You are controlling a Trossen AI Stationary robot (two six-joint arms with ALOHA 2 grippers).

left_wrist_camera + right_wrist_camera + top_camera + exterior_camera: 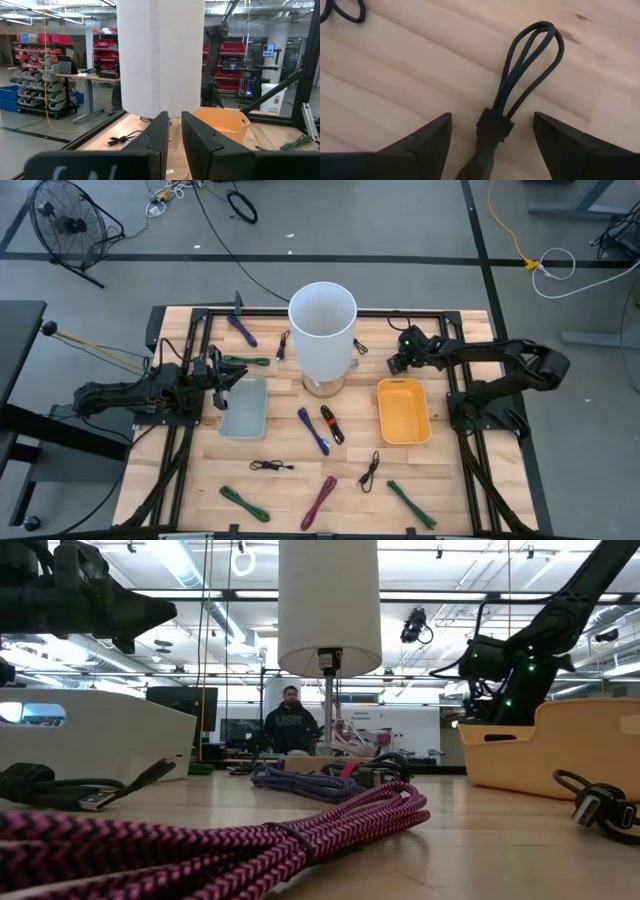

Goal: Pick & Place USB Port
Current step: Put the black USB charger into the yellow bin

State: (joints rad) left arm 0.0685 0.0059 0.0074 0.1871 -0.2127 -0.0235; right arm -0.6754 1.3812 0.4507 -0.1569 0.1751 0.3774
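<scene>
High view is showing two bins: a grey bin point(243, 407) on the left and an orange bin point(403, 411) on the right. Right gripper point(492, 132) is hovering with fingers spread around a bundled black cable point(515, 100) on the table point(300, 490). Left gripper point(171, 131) is waiting over the grey bin, fingers nearly pressed together.

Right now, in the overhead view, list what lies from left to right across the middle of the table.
Left gripper → grey tray → white lampshade → orange tray → right arm's base.
</scene>
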